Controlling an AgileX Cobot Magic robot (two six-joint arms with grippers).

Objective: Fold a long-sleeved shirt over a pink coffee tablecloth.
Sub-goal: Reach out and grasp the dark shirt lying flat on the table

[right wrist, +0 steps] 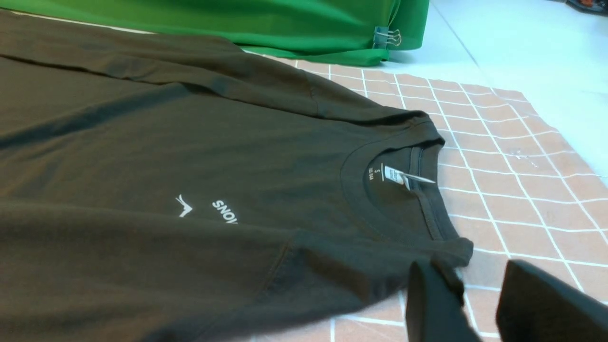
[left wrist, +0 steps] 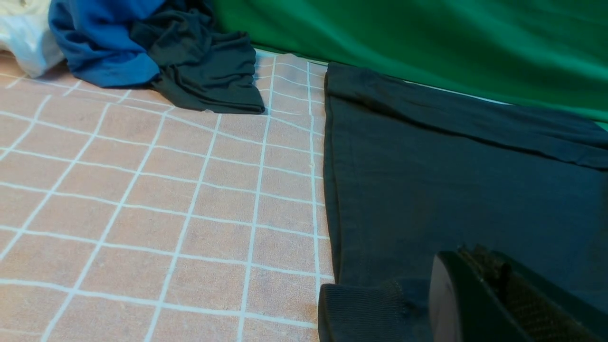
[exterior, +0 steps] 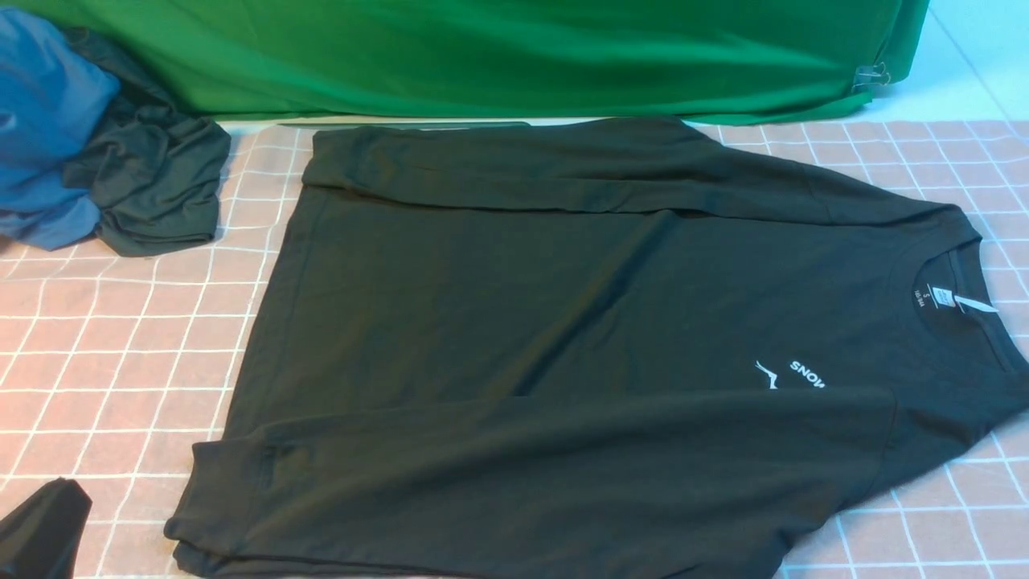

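The black long-sleeved shirt (exterior: 563, 322) lies flat on the pink coffee tablecloth (exterior: 104, 346), collar toward the right, white "SNOW" lettering (exterior: 808, 375) showing. Both sleeves are folded across the body, one along the far edge and one along the near edge. My left gripper (exterior: 60, 490) sits at the near left corner, just off the shirt's hem. In the left wrist view it (left wrist: 468, 256) is shut with nothing in it, near a ribbed cuff (left wrist: 361, 308). My right gripper (right wrist: 470, 270) is open beside the shirt's near shoulder corner (right wrist: 456, 251); tablecloth (right wrist: 498, 190) shows between its fingers. The front view does not show it.
A crumpled blue garment (exterior: 40, 121) and a smaller dark grey-green garment (exterior: 153, 185) lie at the far left. A green cloth (exterior: 522, 56) hangs along the back, held by a binder clip (exterior: 872, 76). The tablecloth ends at the right on a white surface (right wrist: 522, 57).
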